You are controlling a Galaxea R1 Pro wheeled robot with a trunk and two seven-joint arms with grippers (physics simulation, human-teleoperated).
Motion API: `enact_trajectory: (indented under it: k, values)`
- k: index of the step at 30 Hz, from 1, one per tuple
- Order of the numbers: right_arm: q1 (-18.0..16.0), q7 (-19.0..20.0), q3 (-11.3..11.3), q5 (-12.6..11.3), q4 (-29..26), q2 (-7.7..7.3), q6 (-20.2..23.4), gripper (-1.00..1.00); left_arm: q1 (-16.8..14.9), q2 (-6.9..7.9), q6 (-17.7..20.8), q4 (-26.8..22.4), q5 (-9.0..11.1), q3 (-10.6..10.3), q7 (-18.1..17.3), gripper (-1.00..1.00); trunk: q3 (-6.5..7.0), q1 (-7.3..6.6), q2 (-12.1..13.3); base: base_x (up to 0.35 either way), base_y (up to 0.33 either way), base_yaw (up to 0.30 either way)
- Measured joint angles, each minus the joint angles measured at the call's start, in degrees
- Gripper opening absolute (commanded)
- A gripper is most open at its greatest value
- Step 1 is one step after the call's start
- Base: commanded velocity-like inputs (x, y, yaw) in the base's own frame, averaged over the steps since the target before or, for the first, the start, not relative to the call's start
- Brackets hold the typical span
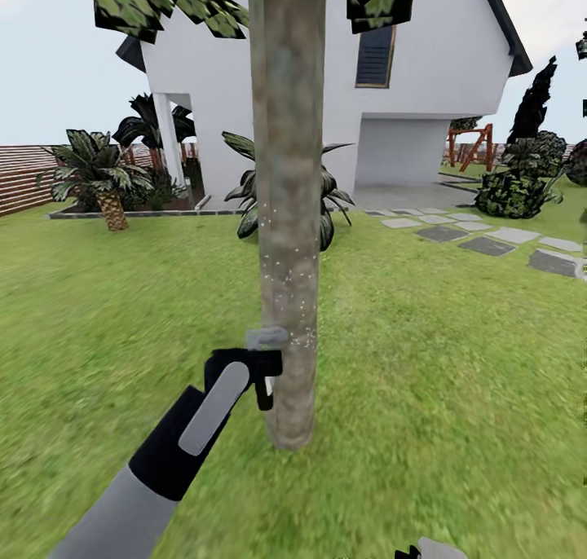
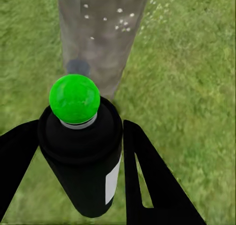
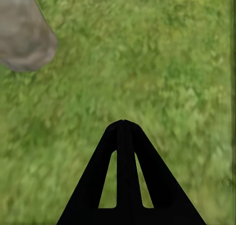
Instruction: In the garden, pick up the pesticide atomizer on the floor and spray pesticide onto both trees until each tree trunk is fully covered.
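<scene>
Pesticide atomizer [image 2: 81, 151], a small rigid canister judged light and slick-sided, sits pinched mid-body in the left tool [image 1: 262, 362] at the tree trunk's [image 1: 287, 217] 7 o'clock, white pesticide [image 1: 289, 302] above; right tool [image 3: 124, 129] pressed together, empty.

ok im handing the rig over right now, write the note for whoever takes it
Left gripper: shut on the pesticide atomizer, its head close to the tree trunk straight ahead.
Right gripper: shut, holding nothing, hanging over the grass.
Done: atomizer picked up; white pesticide specks dot a band of this trunk just above the atomizer.
Left: the trunk higher up and near its base looks bare, so keep spraying it. Other trees are in sight here; find the second one to spray and cover its trunk too.
</scene>
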Motion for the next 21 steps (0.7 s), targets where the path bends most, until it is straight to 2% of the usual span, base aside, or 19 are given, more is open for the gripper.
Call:
enact_trajectory:
  k: [4,6,8,11,14,18,21]
  values:
    - [0.0,0.0,-0.06,0.0,-0.02,-0.06,-0.02,-1.0,5.88,1.8,-4.32,0.17,-8.36,-0.01,-8.0,-1.0,0.0,0.0,0.0,0.0,0.0,-0.238]
    - [0.0,0.0,-0.06,0.0,-0.02,-0.08,-0.02,-1.0,8.62,2.28,-7.35,1.01,-12.31,0.0,-10.28,-1.0,0.0,0.0,0.0,0.0,0.003,-0.242]
    - [0.01,0.0,-0.06,0.0,-0.02,-0.07,-0.03,-1.0,10.61,2.54,-10.31,1.78,-14.37,0.0,-11.86,-1.0,0.01,0.0,0.0,-0.003,0.1,-0.243]
    - [0.01,0.0,-0.05,-0.02,-0.01,-0.09,-0.04,-1.0,13.24,2.73,-13.4,2.16,-15.47,0.05,-13.49,-1.0,0.01,0.0,0.0,-0.039,0.232,-0.243]
    - [0.03,0.0,-0.04,-0.03,-0.01,-0.06,-0.04,-1.0,15.84,2.88,-19.22,3.39,-15.84,0.09,-14.36,-1.0,0.01,0.01,0.0,-0.075,0.295,-0.223]
    - [0.01,0.0,-0.04,-0.03,0.0,-0.09,-0.04,-1.0,16.74,2.9,-25.84,8.07,-15.67,0.08,-14.71,-1.0,0.01,0.01,0.0,-0.093,0.314,-0.106]
    - [0.03,0.0,-0.03,-0.04,0.0,-0.1,-0.05,-1.0,17.52,2.94,-27.91,9.61,-15.67,-0.01,-14.85,-1.0,0.01,0.01,0.0,-0.09,0.321,-0.03]
